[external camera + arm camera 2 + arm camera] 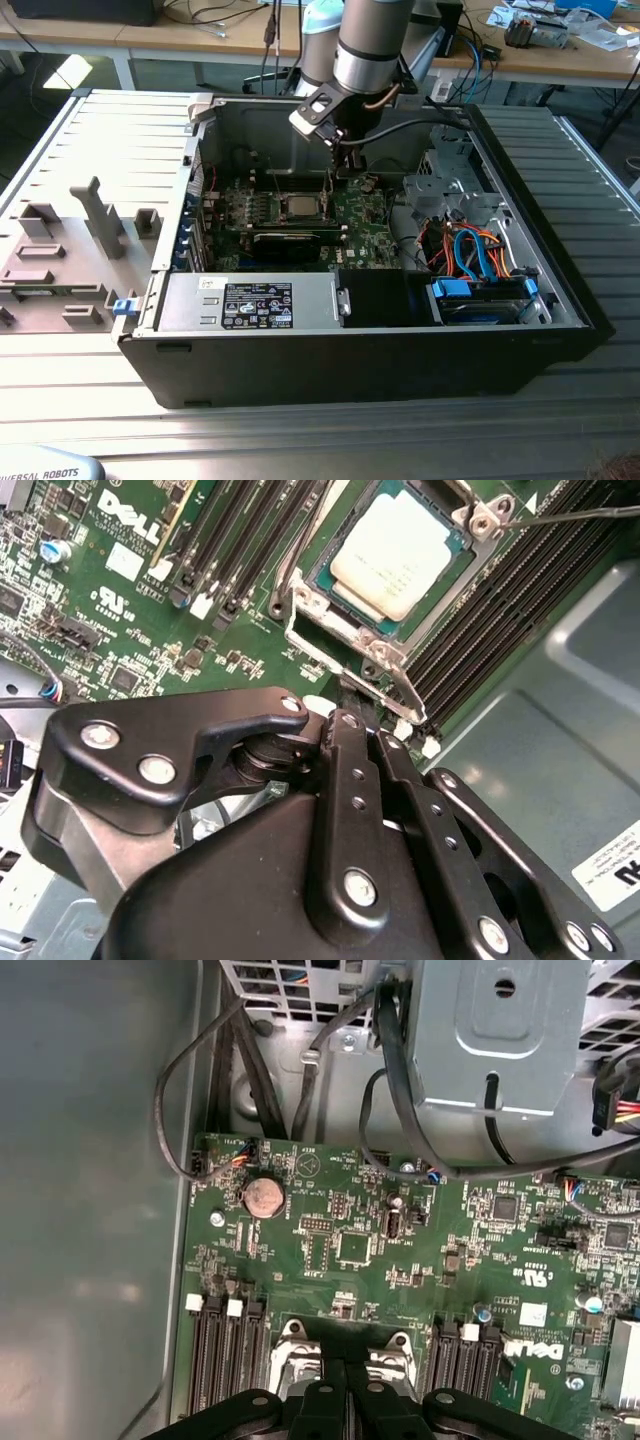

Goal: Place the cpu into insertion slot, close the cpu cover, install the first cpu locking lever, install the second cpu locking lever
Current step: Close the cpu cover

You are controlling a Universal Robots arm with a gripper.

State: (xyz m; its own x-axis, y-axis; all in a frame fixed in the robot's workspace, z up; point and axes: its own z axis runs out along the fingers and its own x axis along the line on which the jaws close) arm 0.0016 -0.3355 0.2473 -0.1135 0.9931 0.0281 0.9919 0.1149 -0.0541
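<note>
The cpu, a square chip with a silvery top, lies in the insertion slot on the green motherboard; in the exterior view the cpu sits mid-board. The cpu cover, a thin metal frame, stands open at the socket's edge near my gripper. One thin locking lever sticks out from a socket corner over the long black slots; another wire lever runs along the socket's side. My gripper hovers just off the socket's edge with its black fingers pressed together, shut, and nothing visible between them. In the exterior view the gripper hangs behind the socket.
The open case's walls surround the board. A black card lies in front of the socket, the power supply nearer still. A drive cage with cables stands at the exterior view's right. A grey parts tray sits left.
</note>
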